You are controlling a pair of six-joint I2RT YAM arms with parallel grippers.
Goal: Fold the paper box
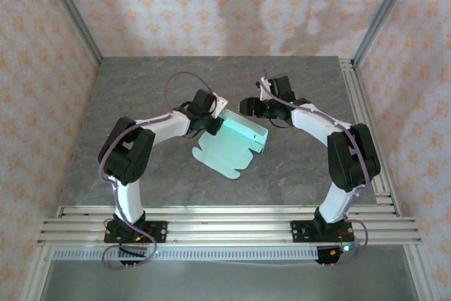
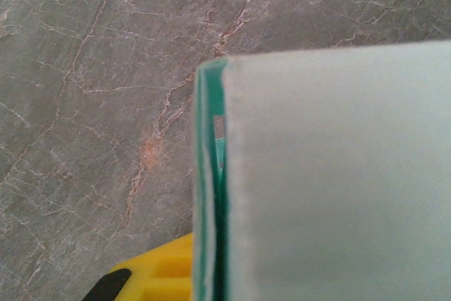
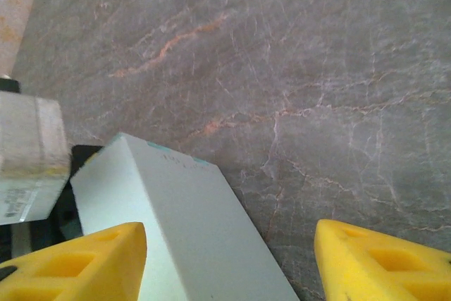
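Note:
The pale mint-green paper box (image 1: 236, 144) lies mid-table, one panel folded up into a ridge and its scalloped flaps flat toward the near side. My left gripper (image 1: 213, 125) is shut on the box's left end. In the left wrist view the card layers (image 2: 211, 195) stand edge-on beside one yellow finger (image 2: 151, 273), and the other finger is hidden behind the card. My right gripper (image 1: 255, 108) hovers just beyond the middle of the box's far edge, open. In the right wrist view the box (image 3: 183, 230) sits between the yellow fingers (image 3: 77, 262), nearer the left one.
The grey marble tabletop (image 1: 141, 96) is bounded by aluminium rails at the near edge (image 1: 225, 220) and the right side (image 1: 363, 118). Patterned walls close in the back and sides. Part of the left gripper's body (image 3: 28, 163) shows in the right wrist view, just left of the box.

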